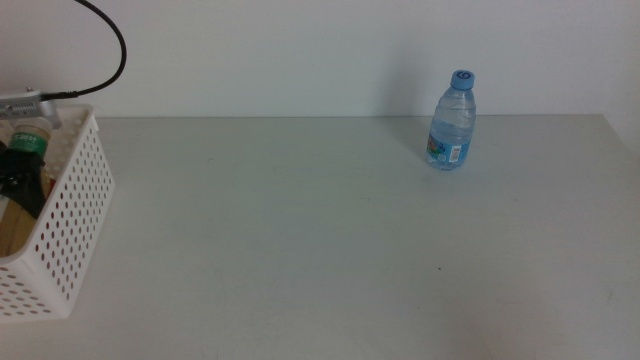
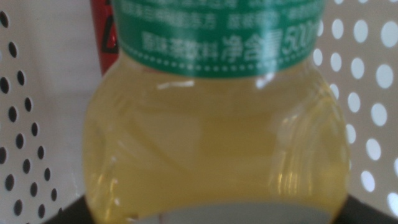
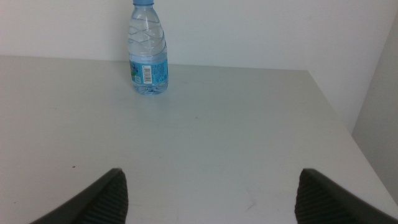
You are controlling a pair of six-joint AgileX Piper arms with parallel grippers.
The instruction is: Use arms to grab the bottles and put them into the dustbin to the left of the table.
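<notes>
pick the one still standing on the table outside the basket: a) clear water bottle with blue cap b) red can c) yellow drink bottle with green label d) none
a, the clear water bottle with blue cap stands upright alone on the table, while the yellow drink bottle and red can are inside the white perforated basket.

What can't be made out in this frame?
- Left gripper: middle view shows only a dark shape over the basket; jaw state hidden.
- Yellow bottle: fills the left wrist view, blurred, cap cut off.
- Red can: only a sliver behind it.
- Right gripper: absent from middle view.
- Clear bottle: label unreadable.
</notes>
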